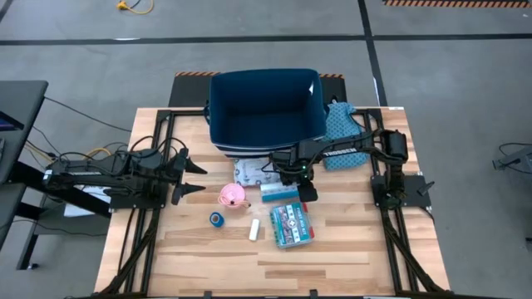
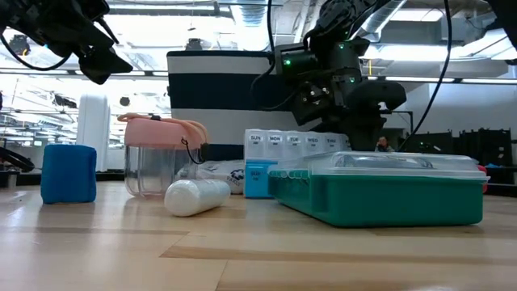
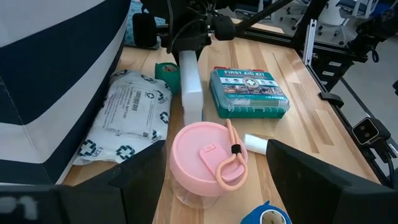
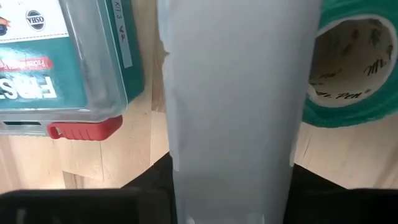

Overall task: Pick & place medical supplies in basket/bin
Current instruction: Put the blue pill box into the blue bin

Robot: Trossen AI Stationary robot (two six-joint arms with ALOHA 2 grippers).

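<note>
The navy bin [image 1: 266,108] stands at the table's far edge. In front of it lie a white packet [image 1: 249,172], a pink-lidded cup [image 1: 233,195], a blue tape roll [image 1: 216,218], a white stick [image 1: 254,230] and a teal first-aid box [image 1: 291,224]. My right gripper [image 1: 301,184] is down at the right end of the light-blue pill organizer [image 1: 278,193], with a green roll [image 4: 354,68] just beside it. My left gripper [image 1: 189,174] waits open at the table's left, off the wood. My right gripper holds the pill organizer by its right end [image 4: 230,186], pinched across its width between the two fingers [image 4: 146,183]. The fingers point nearly straight down. The organizer [image 3: 190,87] still rests on the table.
A teal patterned pouch [image 1: 341,133] lies to the right of the bin, under my right arm. The first-aid box [image 2: 380,190] sits close to the organizer's near side. Bare wood stretches along the table's near edge [image 1: 266,274].
</note>
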